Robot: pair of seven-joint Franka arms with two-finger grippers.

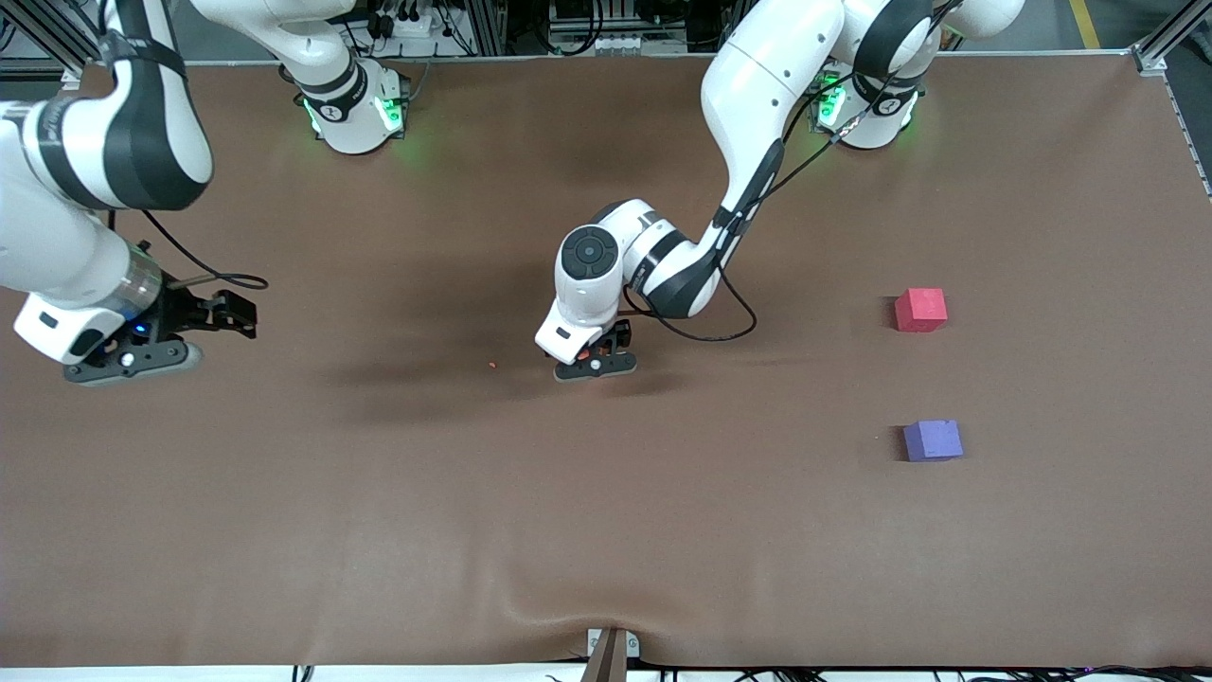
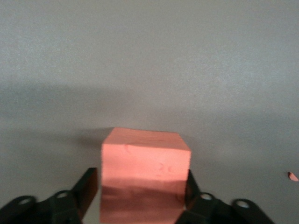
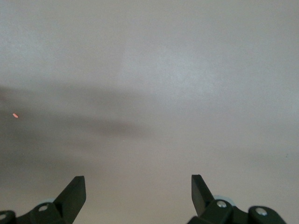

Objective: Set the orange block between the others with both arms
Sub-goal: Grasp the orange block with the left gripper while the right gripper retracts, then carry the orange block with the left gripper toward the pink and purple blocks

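I see the small orange foam-like cube [image 2: 145, 161] with a matt, slightly dented skin, and the black matt plastic fingers [image 2: 86, 186] of the left gripper [image 1: 595, 365] are either side of it, not yet touching it. The brown table cover [image 1: 606, 530] looks like matt cloth or soft mat, with a wrinkle at six o'clock on its edge. At three o'clock from the centre, the pinkish-red matt cube [image 1: 920, 310] and the purple matt cube [image 1: 933, 440] look like the same foam. The white arm shells [image 1: 757, 104] are glossy smooth plastic with black bands. The right gripper [image 1: 222, 314] looks like black matt plastic.
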